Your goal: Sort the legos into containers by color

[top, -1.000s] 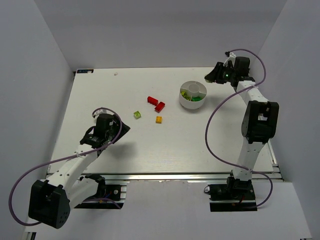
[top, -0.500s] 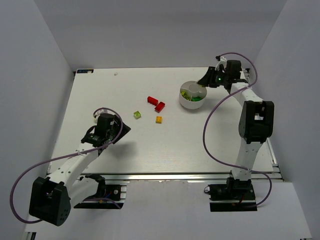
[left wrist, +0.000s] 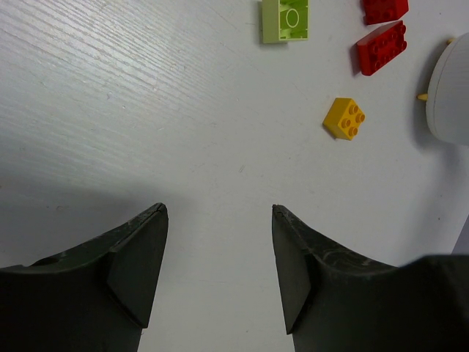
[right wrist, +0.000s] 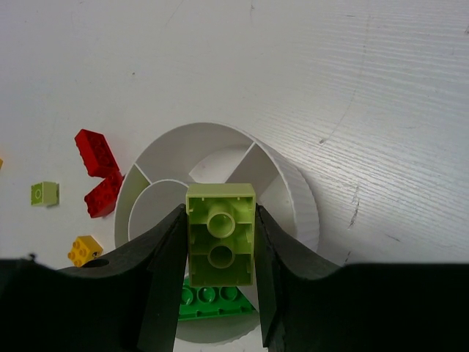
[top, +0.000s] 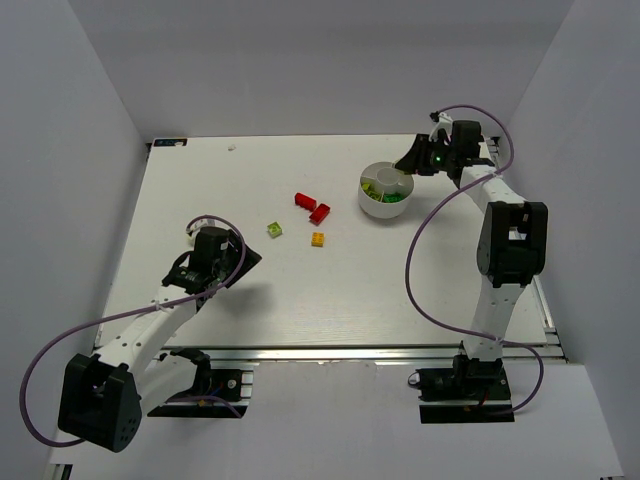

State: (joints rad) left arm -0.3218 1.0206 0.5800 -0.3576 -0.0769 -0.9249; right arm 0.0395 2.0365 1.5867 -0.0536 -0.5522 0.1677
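My right gripper [right wrist: 220,220] is shut on a yellow-green lego [right wrist: 220,235], held underside up above the round white dish [right wrist: 293,191] of containers. A dark green lego [right wrist: 212,302] lies in the wedge below it. In the top view that gripper [top: 410,162] hangs over the dish's [top: 365,196] far right rim. Two red legos [top: 305,201] [top: 320,212], a yellow-green one [top: 274,229] and a yellow one [top: 318,239] lie loose mid-table. My left gripper [left wrist: 218,213] stands open over bare table, short of the yellow lego [left wrist: 344,118].
White walls close in the table [top: 200,190] on the left, back and right. The right arm's purple cable [top: 425,235] loops just right of the dish. The dish's edge [left wrist: 451,95] shows at the right of the left wrist view.
My right gripper has shifted left with the yellow-green lego, from beside the dish to over its rim, and has since held still. The left arm has not moved.
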